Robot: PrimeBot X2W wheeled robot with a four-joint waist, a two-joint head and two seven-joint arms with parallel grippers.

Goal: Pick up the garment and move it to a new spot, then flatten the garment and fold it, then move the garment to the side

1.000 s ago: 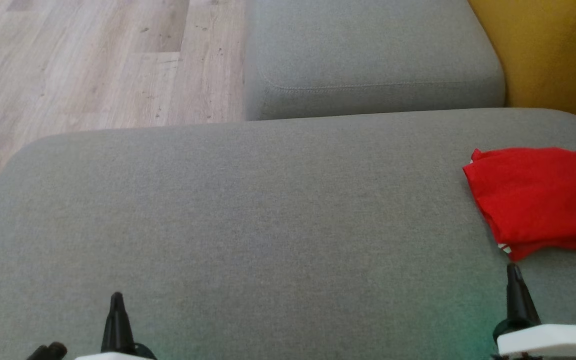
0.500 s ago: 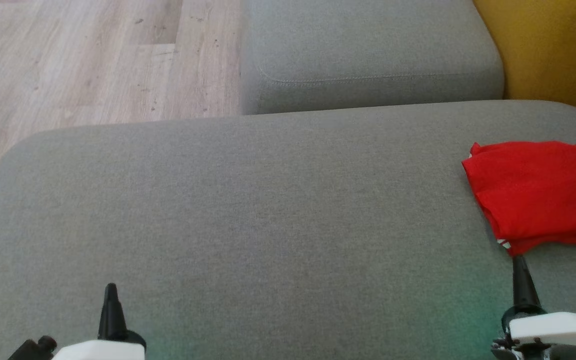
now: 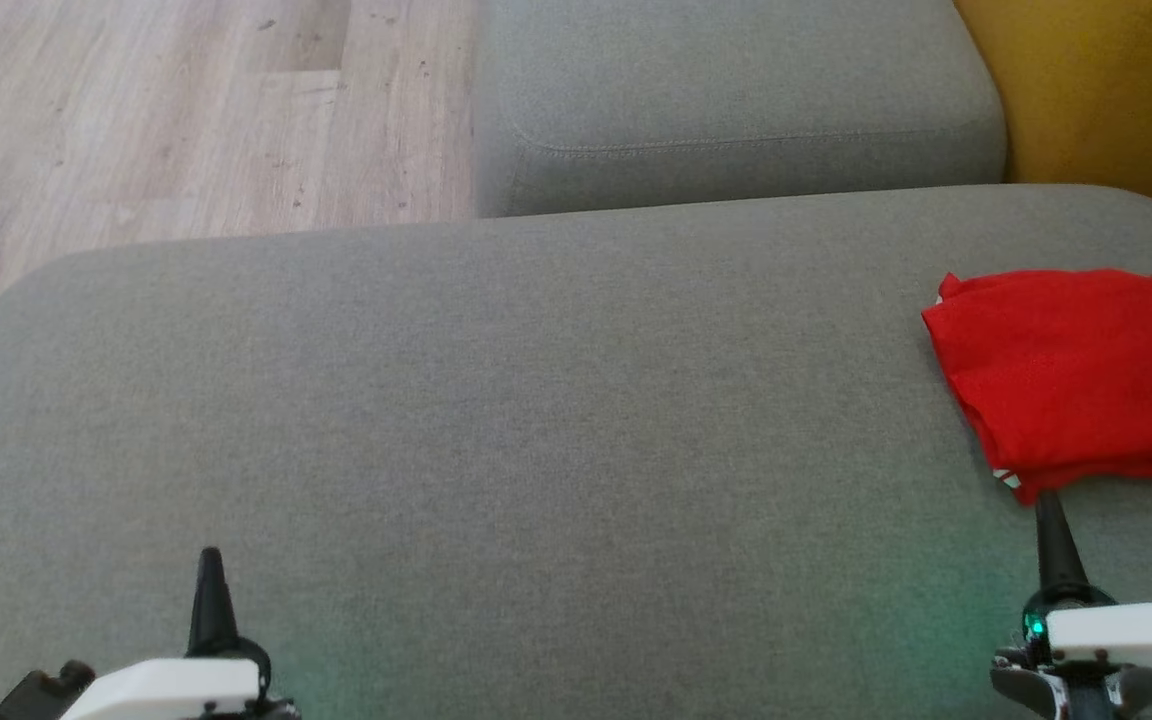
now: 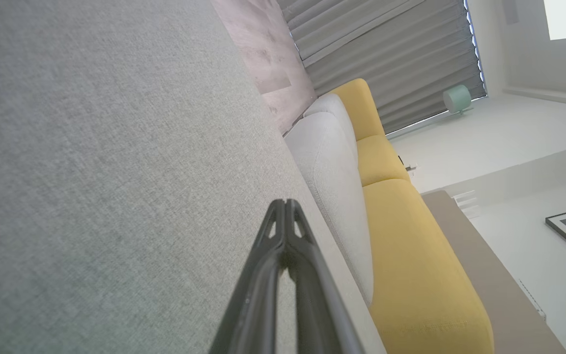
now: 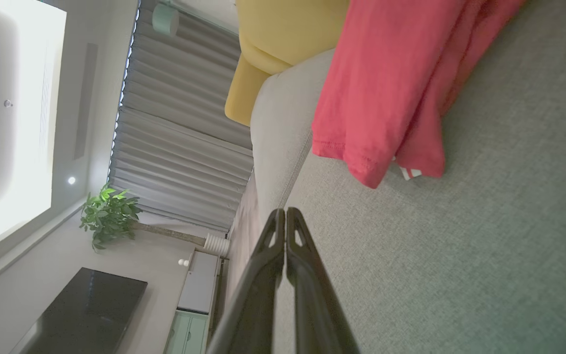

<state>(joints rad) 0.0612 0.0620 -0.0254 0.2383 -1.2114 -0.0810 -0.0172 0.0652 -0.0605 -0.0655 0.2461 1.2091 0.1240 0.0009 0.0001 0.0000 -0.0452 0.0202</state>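
Resting folded, red garment [image 3: 1076,375] sat at your sofa seat's [image 3: 536,400] right end; task looked done.
Your head camera and both hands shifted; left hand [image 3: 208,562] and right hand [image 3: 1051,520] stayed shut, empty.

Red garment [image 3: 1076,375] soft matt cloth; sofa cushion [image 3: 496,420] coarse grey weave; floor [image 3: 166,110] pale wood.

The red garment [image 3: 1076,380] runs off the right edge of the head view, so its far side is cut away. The right wrist view crops it at the top. A white-and-red scrap [image 5: 407,172] under its near corner is too small to identify. The bottom edge of the head view cuts off the left hand [image 3: 208,560] and right hand [image 3: 1046,505] below their fingers.
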